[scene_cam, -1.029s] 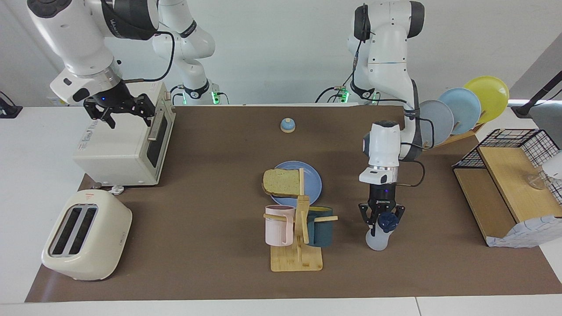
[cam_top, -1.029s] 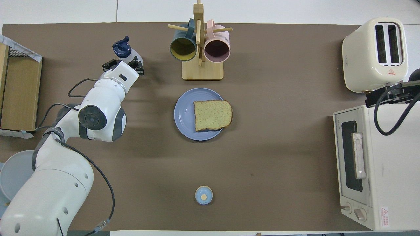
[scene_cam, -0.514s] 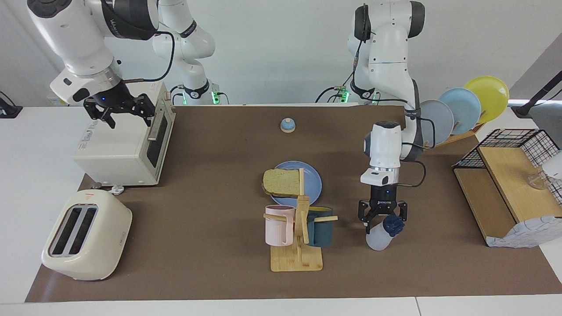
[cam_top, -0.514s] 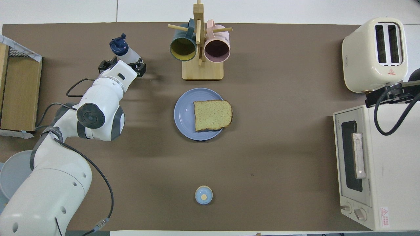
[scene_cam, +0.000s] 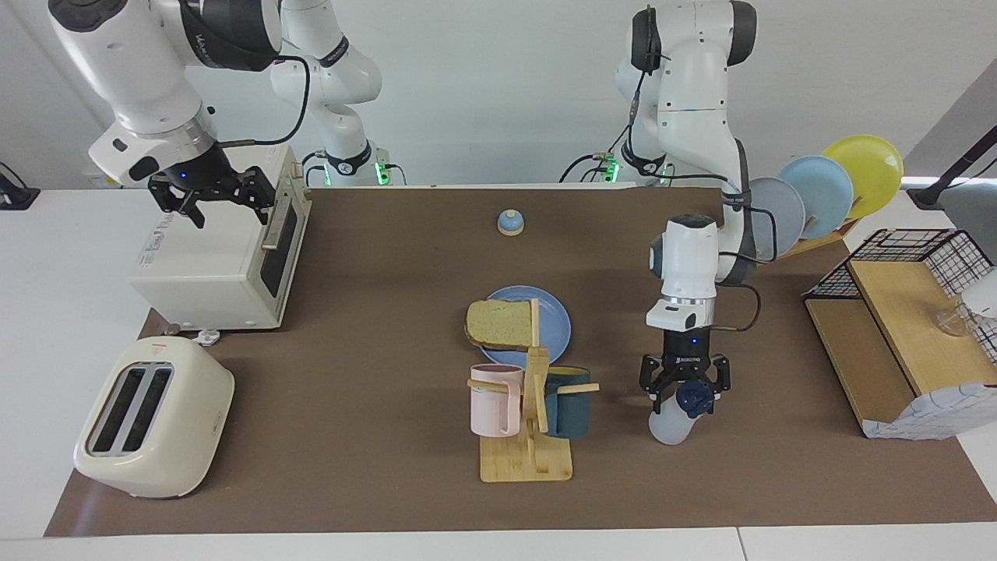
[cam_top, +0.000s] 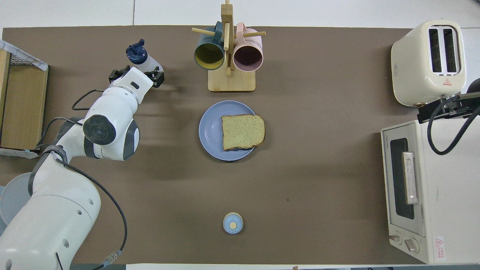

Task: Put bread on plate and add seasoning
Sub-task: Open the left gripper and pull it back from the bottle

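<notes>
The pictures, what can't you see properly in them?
- Facing view: the mug rack covers part of the bread and the plate.
- Overhead view: the left gripper hides the lower part of the seasoning.
- Overhead view: the right gripper, over the toaster oven, is cut off by the edge.
- Both views: whether seasoning lies on the bread is too small to tell.

Bread on plate; mug rack farther; seasoning apparently standing toward left arm's end.
</notes>
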